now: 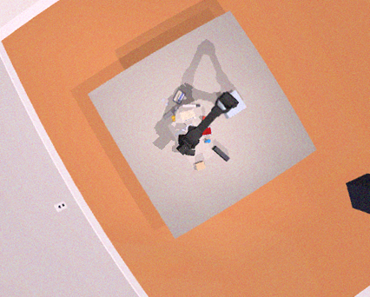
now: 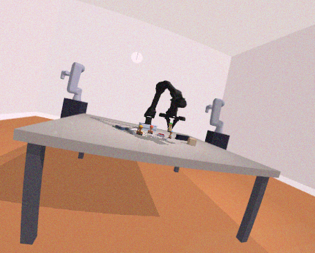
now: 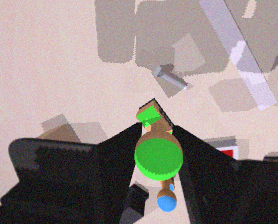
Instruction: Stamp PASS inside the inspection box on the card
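My gripper (image 2: 170, 127) (image 3: 157, 128) is shut on the green-knobbed wooden stamp (image 2: 170, 124) (image 3: 159, 157), held above the bench with its block pointing down. The stamp's face and lettering are hidden. The blue-knobbed stamp (image 1: 207, 141) (image 3: 166, 203) stands on the bench, low in the wrist view. The red ink pad (image 1: 207, 130) (image 2: 161, 135) (image 3: 227, 152) lies to the right in the wrist view, partly behind a finger. The cream card (image 1: 188, 116) lies on the bench in the top view and is out of the wrist view; its box is too small to read.
A bolt (image 3: 173, 79) and a pale strip (image 3: 236, 50) lie ahead in the wrist view. A wooden block (image 1: 199, 166) (image 2: 191, 142) and a dark bar (image 1: 220, 153) (image 2: 182, 137) lie nearby. Orange-knobbed (image 2: 139, 130) and red-knobbed (image 2: 151, 130) stamps stand on the bench.
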Robot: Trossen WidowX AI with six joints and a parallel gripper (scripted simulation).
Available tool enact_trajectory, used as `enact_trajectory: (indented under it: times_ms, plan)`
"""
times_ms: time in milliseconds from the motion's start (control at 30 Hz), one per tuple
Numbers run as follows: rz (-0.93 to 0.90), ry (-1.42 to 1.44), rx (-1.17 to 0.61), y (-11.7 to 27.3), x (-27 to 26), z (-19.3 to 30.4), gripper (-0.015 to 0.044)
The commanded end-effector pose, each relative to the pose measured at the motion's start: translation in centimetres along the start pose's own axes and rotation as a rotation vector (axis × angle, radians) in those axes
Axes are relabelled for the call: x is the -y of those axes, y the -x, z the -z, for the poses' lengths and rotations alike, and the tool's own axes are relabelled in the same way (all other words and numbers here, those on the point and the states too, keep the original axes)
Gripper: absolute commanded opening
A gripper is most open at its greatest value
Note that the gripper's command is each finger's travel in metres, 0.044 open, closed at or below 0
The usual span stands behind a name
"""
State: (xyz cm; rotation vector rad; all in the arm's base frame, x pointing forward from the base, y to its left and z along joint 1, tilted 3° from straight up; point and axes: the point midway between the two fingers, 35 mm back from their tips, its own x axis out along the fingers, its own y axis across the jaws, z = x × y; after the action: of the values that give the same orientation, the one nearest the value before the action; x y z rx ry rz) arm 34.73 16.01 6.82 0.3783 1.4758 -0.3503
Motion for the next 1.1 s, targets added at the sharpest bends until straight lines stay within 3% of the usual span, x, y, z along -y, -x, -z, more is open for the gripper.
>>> enact_trajectory:
  times_ms: [0, 1067]
  plan:
    - [0.007, -0.003, 0.000, -0.7, 0.2, 0.0, 0.0000]
    - [0.008, -0.003, 0.000, -5.6, 0.5, 0.1, 0.0000]
